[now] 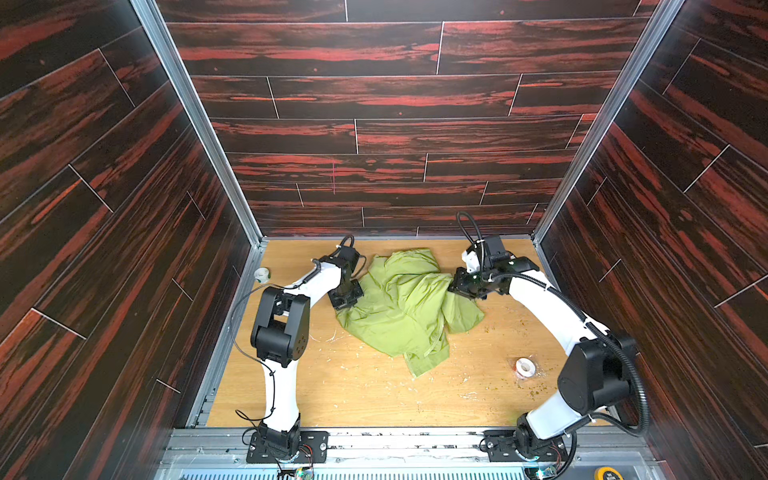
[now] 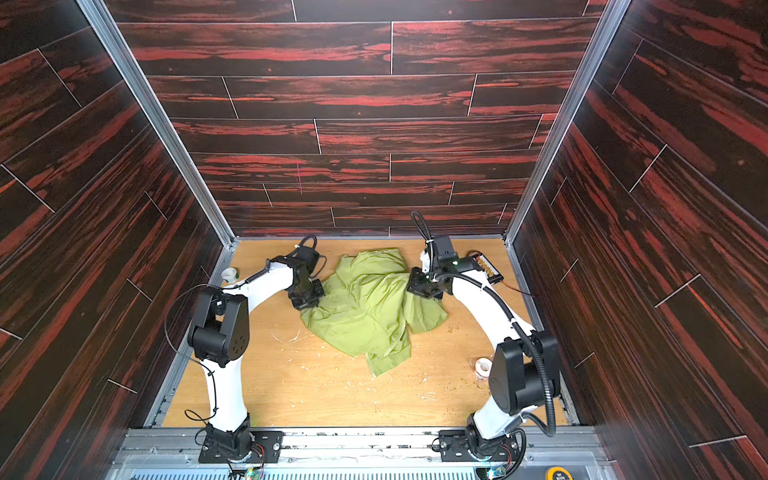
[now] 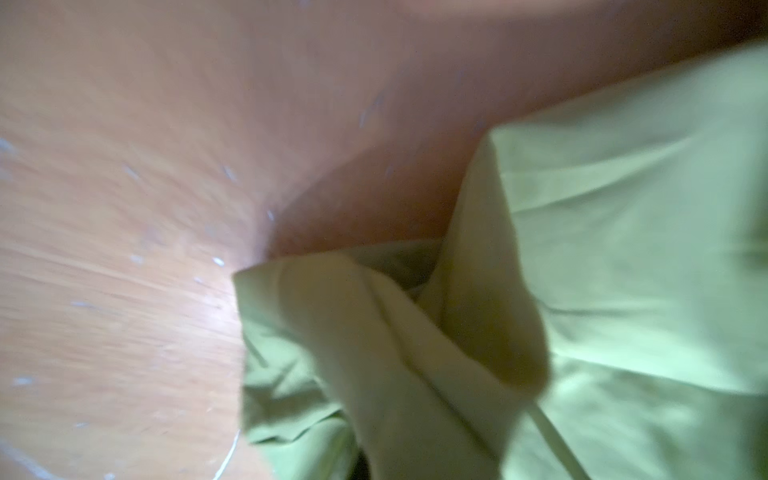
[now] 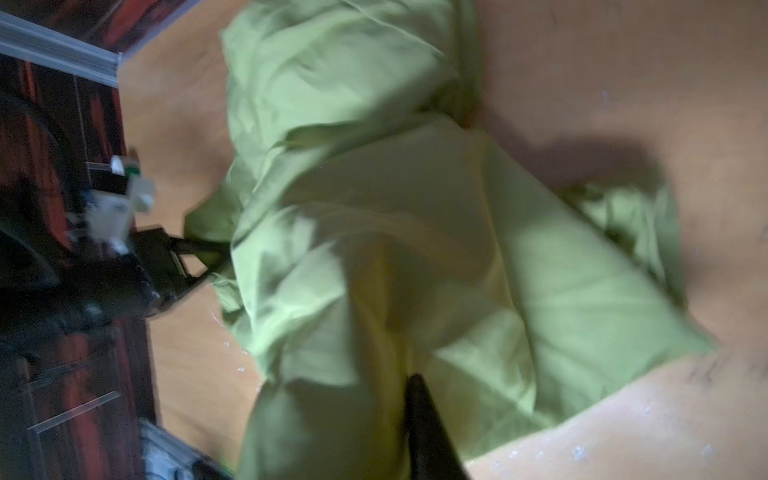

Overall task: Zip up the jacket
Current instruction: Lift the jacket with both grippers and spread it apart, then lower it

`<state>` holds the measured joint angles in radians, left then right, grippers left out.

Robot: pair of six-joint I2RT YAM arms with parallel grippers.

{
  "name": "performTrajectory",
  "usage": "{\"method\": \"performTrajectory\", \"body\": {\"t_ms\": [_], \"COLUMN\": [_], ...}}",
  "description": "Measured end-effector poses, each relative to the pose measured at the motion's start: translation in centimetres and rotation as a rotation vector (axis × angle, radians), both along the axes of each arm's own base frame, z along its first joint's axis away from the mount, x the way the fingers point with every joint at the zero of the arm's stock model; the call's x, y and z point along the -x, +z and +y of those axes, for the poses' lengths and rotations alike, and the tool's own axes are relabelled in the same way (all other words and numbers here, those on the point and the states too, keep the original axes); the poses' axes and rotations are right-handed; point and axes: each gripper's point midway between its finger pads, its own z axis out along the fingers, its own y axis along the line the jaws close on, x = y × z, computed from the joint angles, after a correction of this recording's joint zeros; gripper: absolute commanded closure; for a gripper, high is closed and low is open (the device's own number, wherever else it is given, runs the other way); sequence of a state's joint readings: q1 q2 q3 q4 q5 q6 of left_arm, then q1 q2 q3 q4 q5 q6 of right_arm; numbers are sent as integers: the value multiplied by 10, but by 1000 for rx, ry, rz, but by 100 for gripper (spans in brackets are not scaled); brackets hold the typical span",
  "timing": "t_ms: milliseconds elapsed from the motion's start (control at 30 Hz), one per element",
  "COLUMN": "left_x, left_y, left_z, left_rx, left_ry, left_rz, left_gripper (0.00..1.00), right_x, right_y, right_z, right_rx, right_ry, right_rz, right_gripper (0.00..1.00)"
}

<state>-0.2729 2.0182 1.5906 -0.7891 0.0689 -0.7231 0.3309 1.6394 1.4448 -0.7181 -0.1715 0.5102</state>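
Lime-green cloth filled the middle of the wooden table (image 1: 374,399). The jacket (image 1: 399,307) lay there in a crumpled heap between the two arms, not spread flat.

At the far left a small tape roll (image 1: 262,274) sat near the table's edge, apart from the work. The left arm (image 1: 282,386) rose from its base, bent sharply at the elbow and reached inward and down. This brought the left fingers (image 1: 347,305) onto the jacket's left border. They were closed, and I judged them to be pinching the cloth there to anchor that side while the heap was drawn open.

A pale toothed line, probably the zipper (image 2: 397,338), ran through folds on the near side of the heap, well apart from either grip. The step in hand therefore looked like spreading the garment rather than zipping it.

The right arm (image 1: 540,299) arched over the table's right side with its wrist turned inward. The right fingers (image 1: 452,286) were still closing on a gathered fold at the jacket's far right side, and the cloth drew to a point toward them, which suggested a hold about to form. In the right wrist view one dark finger showed against the fabric.

A second tape roll (image 1: 524,368) lay near that arm's elbow, apart from the jacket.
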Motion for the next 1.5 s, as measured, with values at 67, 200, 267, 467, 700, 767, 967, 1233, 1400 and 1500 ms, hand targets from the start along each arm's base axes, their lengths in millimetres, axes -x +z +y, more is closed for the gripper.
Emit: {"method": "performTrajectory", "body": {"t_ms": [67,200,267,467,700,767,967,1233,1400,1500], "left_x": [-12,-37,-38,-20,-8,-5,14,52,51,37], "left_y": [33,140,195,350,453,473,540,603,589,560], "left_z": [3,6,7,11,30,31,29,35,40,43], "left_rx": [21,93,140,296,454,499,642,694,628,577], "left_ry": [6,6,5,1,67,76,71,52,78,105], "left_rz": [-76,-342,-485,-889,-1159,-1202,-1336,-1471,-1436,-1370], "left_gripper": [100,100,100,100,100,100,100,100,100,100], "right_x": [-8,-21,-25,-32,-14,-6,12,34,47,44], "right_y": [17,67,95,190,291,312,356,385,383,361], "right_z": [2,5,4,-9,-21,-20,-16,-3,1,-2], "right_rx": [-5,-34,-51,-119,-240,-279,-423,-574,-615,-611], "right_ry": [8,13,18,15,53,78,153,277,326,298], "right_rz": [-33,-131,-185,-373,-585,-626,-701,-721,-691,-618], "right_gripper": [100,100,100,100,100,100,100,100,100,100]}}
